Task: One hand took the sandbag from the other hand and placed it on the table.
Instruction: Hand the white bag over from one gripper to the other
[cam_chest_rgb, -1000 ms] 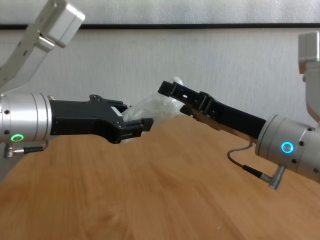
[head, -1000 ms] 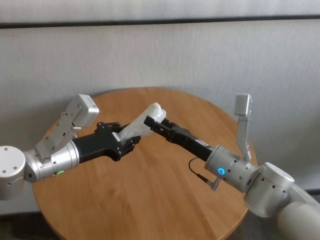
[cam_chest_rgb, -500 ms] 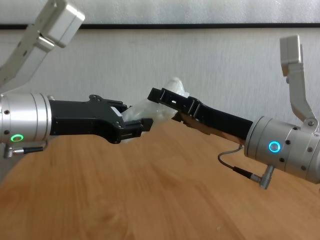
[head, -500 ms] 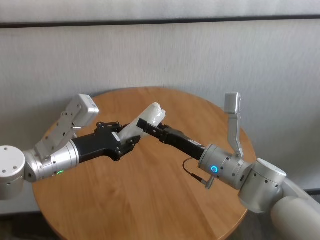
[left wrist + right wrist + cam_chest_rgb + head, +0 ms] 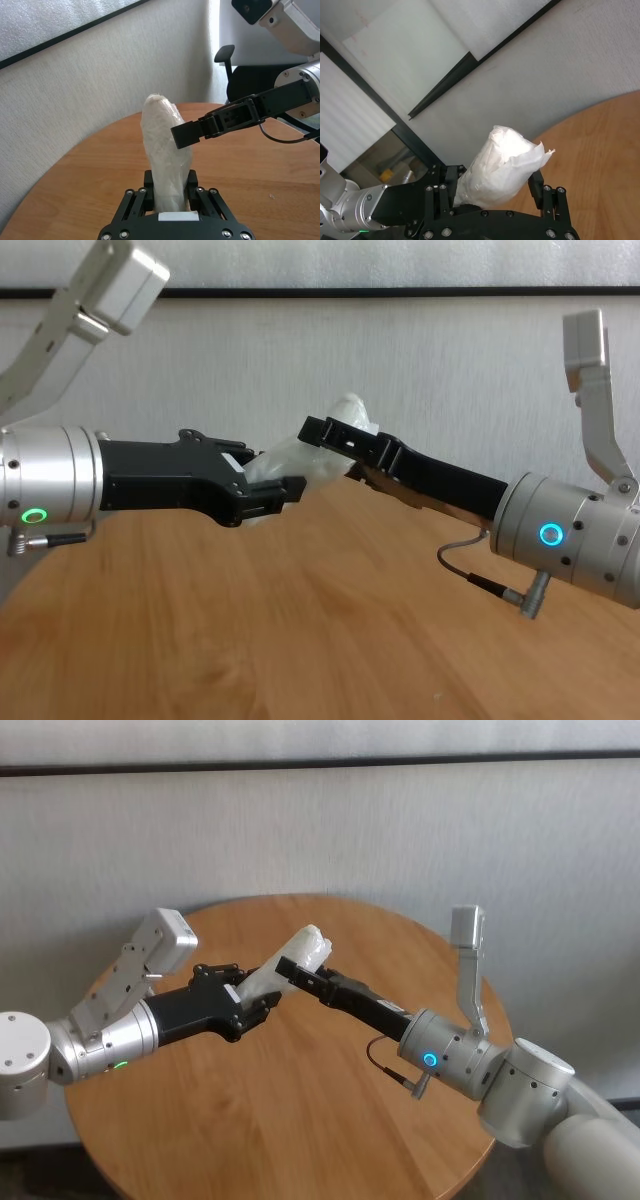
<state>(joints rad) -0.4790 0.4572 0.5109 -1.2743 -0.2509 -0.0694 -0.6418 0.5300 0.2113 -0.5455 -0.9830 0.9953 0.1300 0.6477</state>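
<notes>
The white crinkled sandbag (image 5: 303,946) hangs in the air above the round wooden table (image 5: 280,1120). My left gripper (image 5: 250,1000), on the wrist with the green ring light, is shut on the sandbag's lower end, as the left wrist view (image 5: 170,200) shows. My right gripper (image 5: 300,968), slim and black with a looped grey cable, reaches in from the right. Its fingers (image 5: 200,131) straddle the sandbag's upper half (image 5: 505,160), open and close to its sides. In the chest view the sandbag (image 5: 300,455) lies between both grippers.
The left arm's pale boxy link (image 5: 140,965) stands over the table's left edge. The right arm's upright link (image 5: 465,960) stands over the right side. A grey wall runs behind. An office chair (image 5: 225,52) stands beyond the table.
My right gripper has slid left along the sandbag, so its fingers now reach farther around it. My left gripper and the sandbag have stayed still.
</notes>
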